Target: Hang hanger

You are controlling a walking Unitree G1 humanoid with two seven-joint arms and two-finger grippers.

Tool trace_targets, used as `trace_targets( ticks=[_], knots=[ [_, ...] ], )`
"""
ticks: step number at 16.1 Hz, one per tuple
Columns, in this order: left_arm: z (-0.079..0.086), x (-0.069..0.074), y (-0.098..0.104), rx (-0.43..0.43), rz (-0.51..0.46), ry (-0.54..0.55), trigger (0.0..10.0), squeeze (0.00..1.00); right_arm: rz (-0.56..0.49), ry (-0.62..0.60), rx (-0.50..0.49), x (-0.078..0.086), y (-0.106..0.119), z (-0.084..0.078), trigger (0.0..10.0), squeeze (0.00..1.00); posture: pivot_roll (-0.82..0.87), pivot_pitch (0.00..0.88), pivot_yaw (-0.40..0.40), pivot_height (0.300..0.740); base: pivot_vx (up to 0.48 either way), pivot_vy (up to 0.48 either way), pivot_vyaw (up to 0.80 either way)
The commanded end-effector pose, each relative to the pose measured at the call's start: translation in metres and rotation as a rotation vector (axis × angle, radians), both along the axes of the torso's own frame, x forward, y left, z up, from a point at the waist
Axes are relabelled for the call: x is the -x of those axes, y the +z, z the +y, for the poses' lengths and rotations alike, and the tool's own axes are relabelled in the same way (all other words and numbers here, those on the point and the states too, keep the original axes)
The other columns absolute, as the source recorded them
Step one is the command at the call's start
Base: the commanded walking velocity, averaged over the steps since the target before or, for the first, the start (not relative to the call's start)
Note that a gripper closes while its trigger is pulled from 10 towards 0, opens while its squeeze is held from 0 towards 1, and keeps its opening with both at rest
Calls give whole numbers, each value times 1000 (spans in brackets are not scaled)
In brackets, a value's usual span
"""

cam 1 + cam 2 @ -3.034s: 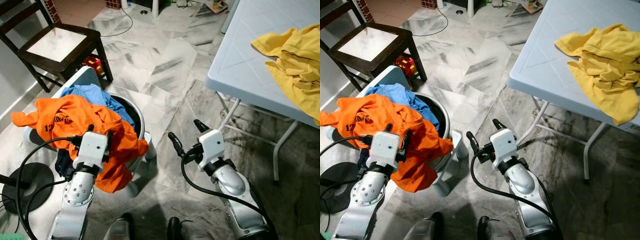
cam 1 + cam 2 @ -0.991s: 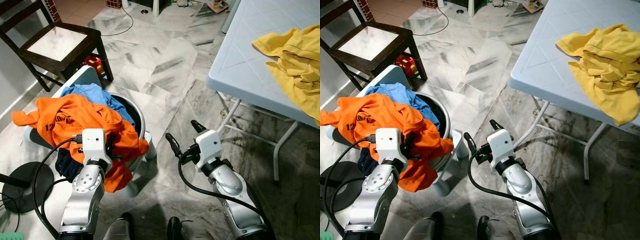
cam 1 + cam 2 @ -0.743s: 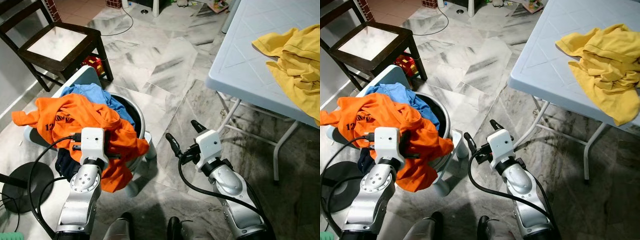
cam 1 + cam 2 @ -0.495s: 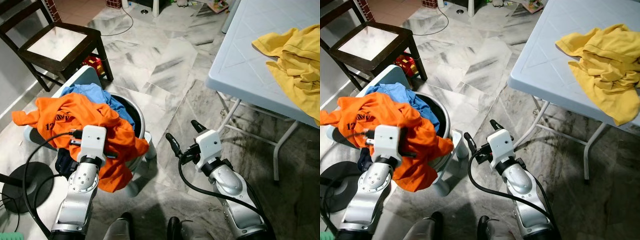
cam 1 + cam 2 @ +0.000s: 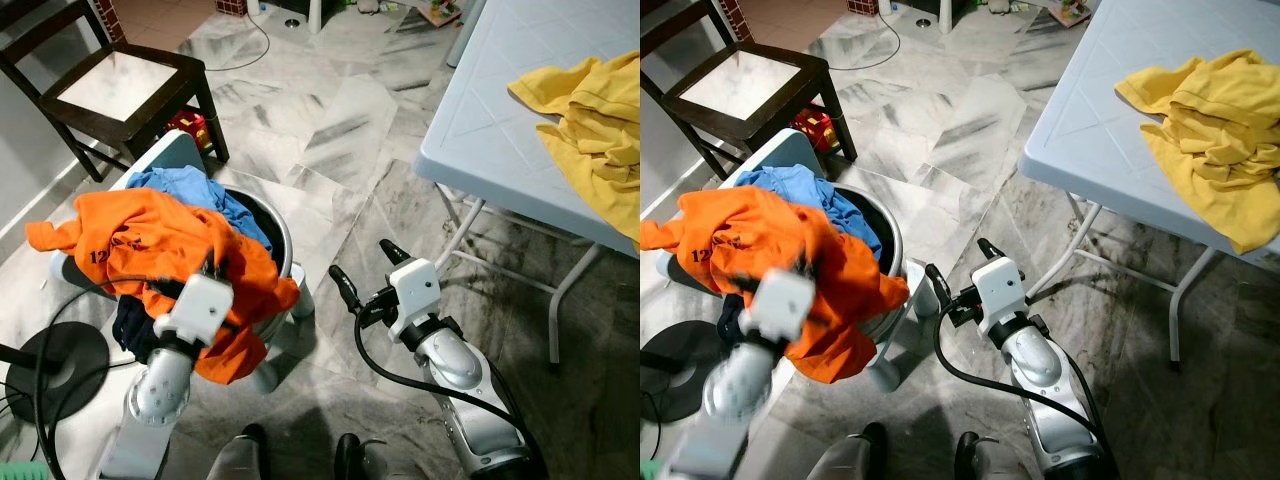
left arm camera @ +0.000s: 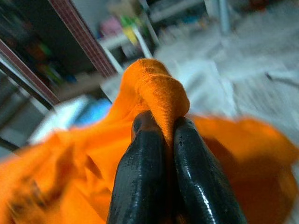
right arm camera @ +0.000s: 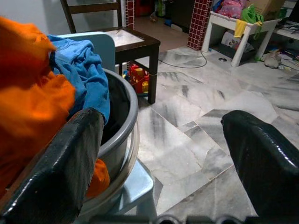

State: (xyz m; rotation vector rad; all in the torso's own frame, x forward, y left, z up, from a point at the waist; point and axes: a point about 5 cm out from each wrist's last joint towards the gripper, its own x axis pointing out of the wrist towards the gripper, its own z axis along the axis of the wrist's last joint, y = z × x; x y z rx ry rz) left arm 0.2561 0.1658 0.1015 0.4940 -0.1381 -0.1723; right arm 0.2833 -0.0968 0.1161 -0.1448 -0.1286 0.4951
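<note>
Left tool (image 6: 159,154) has swung inward, clenched on an orange shirt (image 5: 140,240) fold, pulling it up from the basket (image 5: 275,235). Right tool (image 5: 365,275), fingers spread, empty, sits just beside. No hanger visible; yellow garment (image 5: 1200,120) lies on the table (image 5: 1090,110) well beyond the right tool.

One readable mark. Orange shirt (image 5: 150,240), heaped on the laundry basket (image 5: 283,250) at my 10 o'clock, carries dark print on its left fold: digits "12", then more characters I cannot make out, creased and too small. In the right eye view the same print again starts "12". No other text, label or brand legible anywhere.
</note>
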Motion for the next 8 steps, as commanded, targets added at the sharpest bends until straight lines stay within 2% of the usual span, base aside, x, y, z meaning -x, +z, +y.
trace_targets(
  ticks=[1,2,3,6,7,8],
  knots=[
    [-3,8,-18,5,84,-40,1176,0,17,-5,4,2,-5,-1,10000,0,86,260,-51,740,0,0,0],
    [-5,10,-25,2,111,-52,3725,0,17,-4,4,1,-5,-1,10000,0,87,262,-53,740,0,0,0],
    [-5,11,-27,-13,110,-48,10000,0,17,0,5,1,-5,0,10000,0,86,263,-55,740,0,0,0],
    [0,11,-26,-27,98,-22,10000,0,19,4,7,1,-5,0,10000,0,90,266,-58,740,0,0,0],
    [1,11,-27,-19,98,-12,10000,1000,19,6,7,1,-6,0,10000,0,90,263,-59,740,0,0,0],
    [4,12,-27,-30,88,7,10000,1000,19,8,7,1,-6,1,10000,0,90,264,-57,740,0,0,0]
  ],
)
